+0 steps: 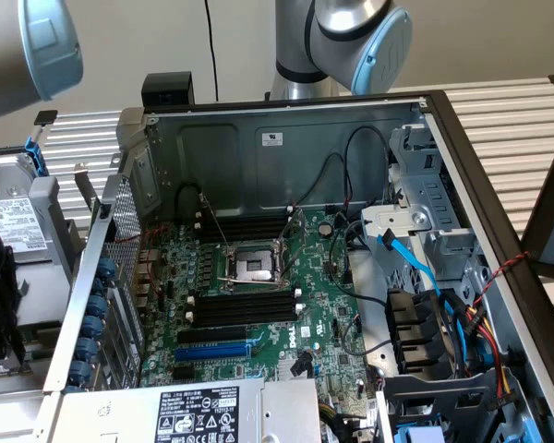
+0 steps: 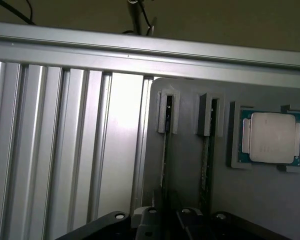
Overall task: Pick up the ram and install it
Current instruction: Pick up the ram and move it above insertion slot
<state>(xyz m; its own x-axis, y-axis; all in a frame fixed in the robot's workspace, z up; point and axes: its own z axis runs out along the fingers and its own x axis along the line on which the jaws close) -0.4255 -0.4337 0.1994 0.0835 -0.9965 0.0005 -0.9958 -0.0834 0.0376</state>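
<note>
Two green ram sticks stand on edge in a grey holder tray (image 2: 270, 200). My gripper (image 2: 166, 220) hangs right over the nearer end of one ram (image 2: 165, 150), straddling its thin edge. The other ram (image 2: 208, 160) stands one slot over, apart from the gripper. In the exterior view the open computer case holds the green motherboard (image 1: 332, 314) with its black memory slots (image 1: 245, 305) beside the processor socket (image 1: 256, 266); no stick sits in those slots.
A silver processor chip (image 2: 272, 137) lies in a recess of the same tray. A ribbed aluminium table (image 2: 65, 150) runs beside the tray. In the case, a blue expansion slot (image 1: 212, 351), cable bundles (image 1: 443, 323) and the drive cage (image 1: 425, 185) crowd the board.
</note>
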